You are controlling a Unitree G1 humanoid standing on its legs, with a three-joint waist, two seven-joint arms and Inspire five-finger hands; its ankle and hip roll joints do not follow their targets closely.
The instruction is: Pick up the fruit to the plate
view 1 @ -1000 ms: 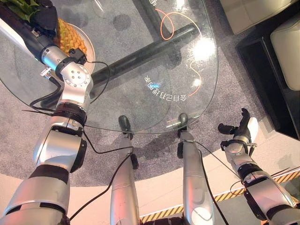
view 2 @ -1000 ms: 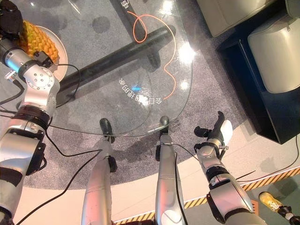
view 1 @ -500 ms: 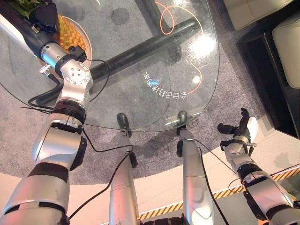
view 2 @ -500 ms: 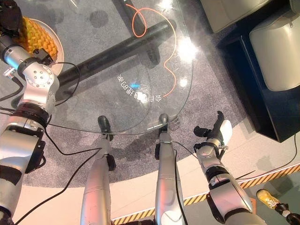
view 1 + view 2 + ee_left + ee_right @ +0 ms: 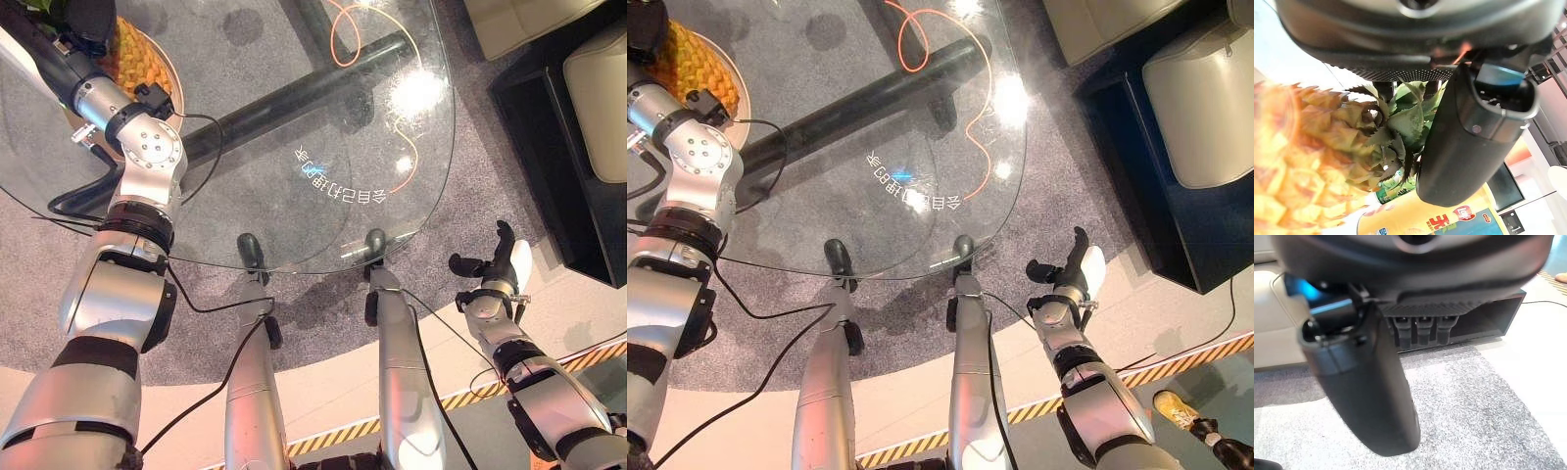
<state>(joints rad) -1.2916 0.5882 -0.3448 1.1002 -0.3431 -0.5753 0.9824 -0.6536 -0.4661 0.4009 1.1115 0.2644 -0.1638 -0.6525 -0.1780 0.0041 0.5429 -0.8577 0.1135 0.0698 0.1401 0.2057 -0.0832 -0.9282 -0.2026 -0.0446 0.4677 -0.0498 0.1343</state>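
While pineapple (image 5: 132, 61) stays on plate (image 5: 168, 61), I can't tell L hand (image 5: 90, 22) grip; R hand (image 5: 490, 269) hangs spread beside desk (image 5: 294, 127).

We see both head views look steeply down on one glass surface (image 5: 294, 117); wrist views sit close behind their hands.

White mirrored characters (image 5: 338, 184) sit on the glass surface (image 5: 255, 157), unreadable. A yellow package (image 5: 1449, 220) bears print, too partial to read.
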